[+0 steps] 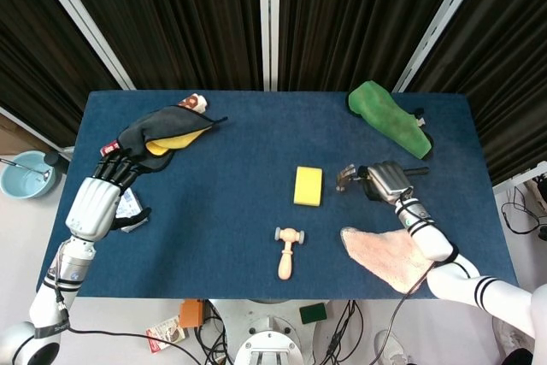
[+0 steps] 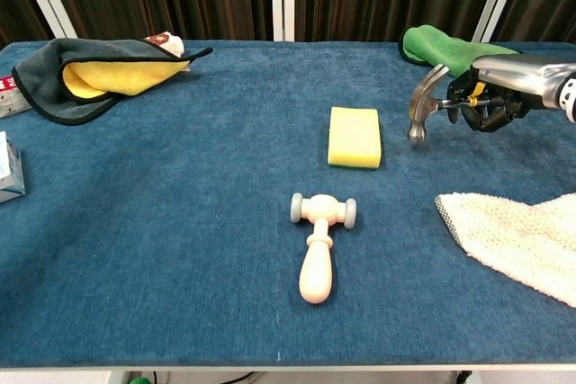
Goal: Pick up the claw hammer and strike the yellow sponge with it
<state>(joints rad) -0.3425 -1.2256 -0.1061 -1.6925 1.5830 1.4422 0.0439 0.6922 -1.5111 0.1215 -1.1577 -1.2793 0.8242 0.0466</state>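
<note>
My right hand [image 2: 504,92] [image 1: 386,182] grips the claw hammer by its handle, right of the yellow sponge [image 2: 354,136] [image 1: 308,185]. The hammer's steel head [image 2: 423,106] [image 1: 347,176] hangs above the table, a short way right of the sponge, face pointing down. The sponge lies flat near the table's middle. My left hand [image 1: 101,198] is held up near the table's left edge with fingers spread, holding nothing.
A wooden mallet [image 2: 318,245] lies in front of the sponge. A pale towel [image 2: 522,240] covers the front right. A green cloth [image 2: 459,53] sits at the back right, a dark cloth with yellow lining [image 2: 90,72] at the back left. A small box [image 2: 9,173] is at the left edge.
</note>
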